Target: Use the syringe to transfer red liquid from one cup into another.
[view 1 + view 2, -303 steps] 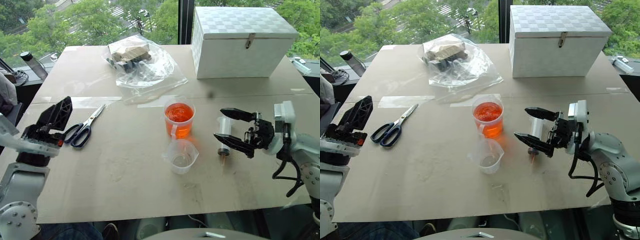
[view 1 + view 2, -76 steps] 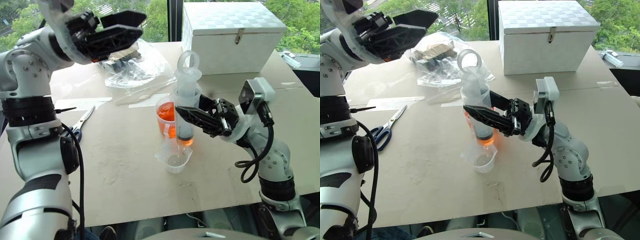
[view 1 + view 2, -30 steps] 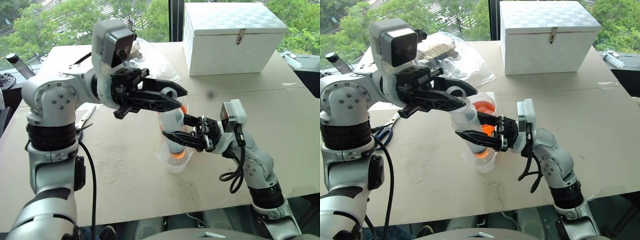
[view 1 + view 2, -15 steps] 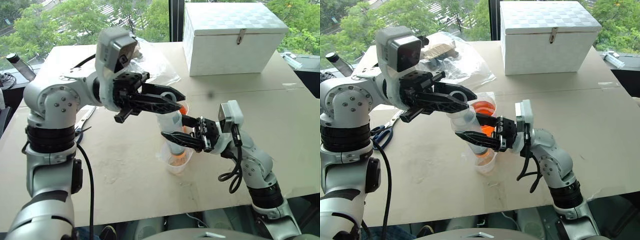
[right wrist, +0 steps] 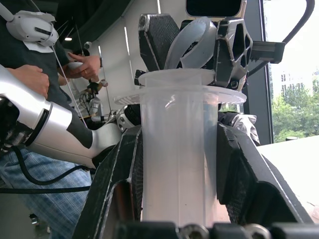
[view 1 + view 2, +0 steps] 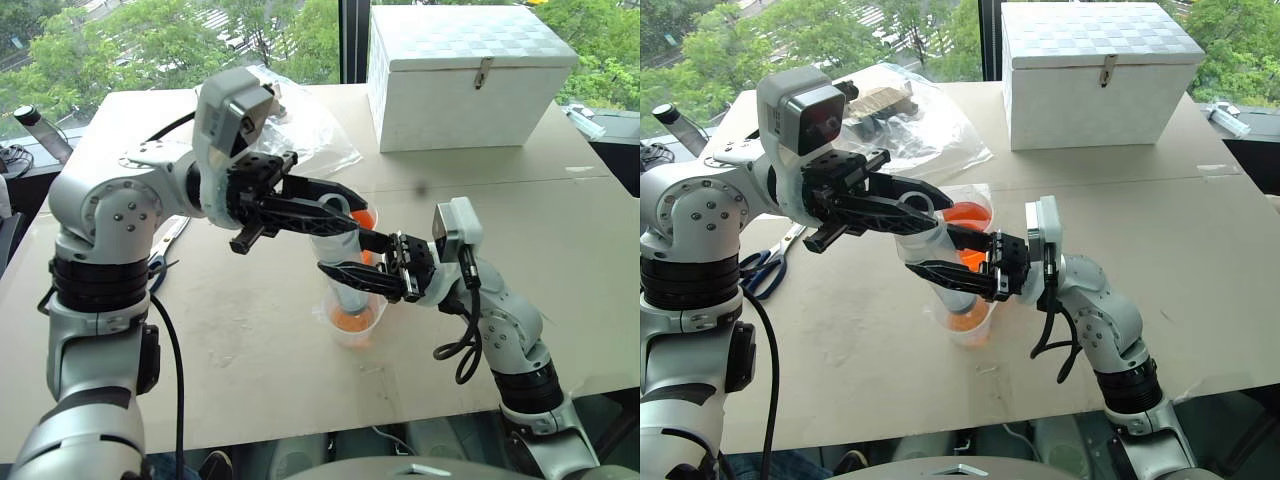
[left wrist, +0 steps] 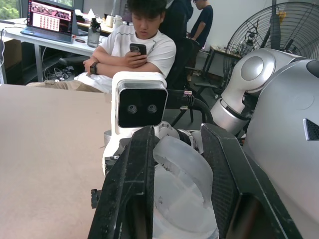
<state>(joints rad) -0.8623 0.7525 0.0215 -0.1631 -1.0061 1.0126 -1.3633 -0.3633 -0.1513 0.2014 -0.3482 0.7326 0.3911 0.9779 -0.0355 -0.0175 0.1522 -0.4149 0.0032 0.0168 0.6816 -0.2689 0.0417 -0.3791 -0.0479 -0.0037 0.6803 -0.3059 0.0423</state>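
The syringe [image 6: 338,262] stands upright with its tip down inside the shorter spouted cup [image 6: 374,318] at the table's middle. My right gripper [image 6: 345,255] is shut on the clear barrel [image 5: 179,159] from the right. My left gripper [image 6: 345,205] comes in from the left and is shut on the plunger's ring [image 7: 182,169] at the top. Red liquid [image 6: 350,322] lies in the bottom of the shorter cup. Just behind the syringe stands the taller cup [image 6: 970,215], with red liquid in it, partly hidden by both grippers.
Scissors [image 6: 765,270] lie at the left under my left arm. A clear plastic bag [image 6: 300,130] with items and a white box [image 6: 470,75] sit at the back. A bottle [image 6: 25,115] stands off the far left corner. A person [image 7: 137,40] sits in the left wrist view.
The red pool in the shorter cup has grown and spread. Both grippers keep their hold on the syringe, with hardly any movement.
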